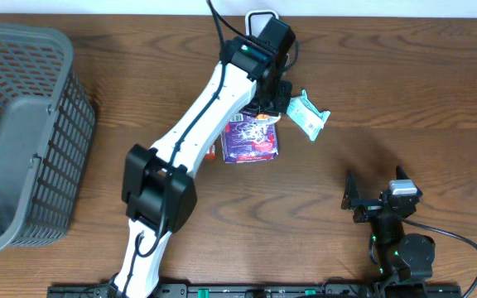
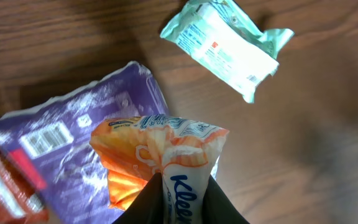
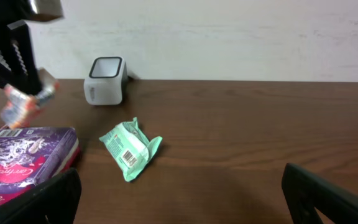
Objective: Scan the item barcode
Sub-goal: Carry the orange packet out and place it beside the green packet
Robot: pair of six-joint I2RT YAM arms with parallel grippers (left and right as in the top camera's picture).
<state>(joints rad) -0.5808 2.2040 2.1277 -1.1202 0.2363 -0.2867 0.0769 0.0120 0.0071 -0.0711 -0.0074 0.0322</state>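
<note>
left tool [image 2: 182,190] pinching tissue pack [image 2: 160,146] | pack held above purple packet [image 2: 73,143], just near side of scanner [image 3: 106,79] | right tool [image 1: 377,197] spread, near-right on counter [image 1: 404,74]

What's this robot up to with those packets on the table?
The left hand pinches an orange-and-white tissue pack, held above a purple pack on the table. A green pack lies nearby, and a white scanner stands at the far edge. The right hand is open and empty. The tissue pack is not at the scanner yet.
</note>
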